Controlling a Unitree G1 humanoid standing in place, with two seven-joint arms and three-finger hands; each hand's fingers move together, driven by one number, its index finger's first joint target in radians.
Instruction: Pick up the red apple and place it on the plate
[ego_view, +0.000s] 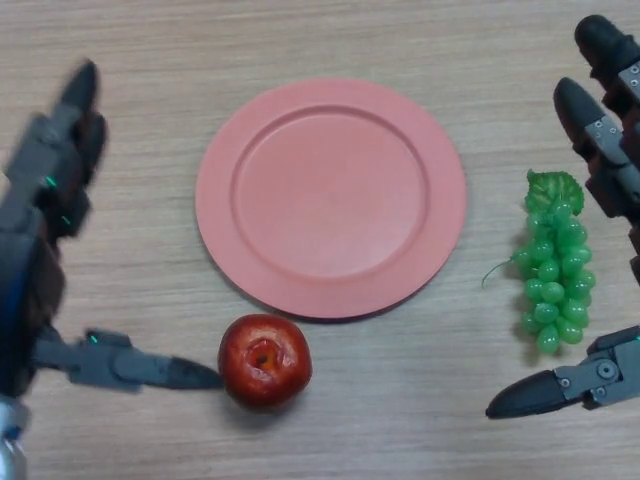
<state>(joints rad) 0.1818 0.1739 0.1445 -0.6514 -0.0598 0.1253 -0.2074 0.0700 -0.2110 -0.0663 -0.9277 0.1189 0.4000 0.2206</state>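
A red apple (265, 360) sits on the wooden table just below the front edge of a pink plate (331, 197), which has nothing on it. My left hand (55, 190) is at the left, open, with its fingers stretched upward and its thumb (150, 370) reaching right so that its tip touches or nearly touches the apple's left side. My right hand (605, 150) is at the right edge, open and holding nothing, its fingers up top and its thumb (560, 388) low down.
A bunch of green grapes (553, 265) lies on the table right of the plate, between my right hand's fingers and thumb.
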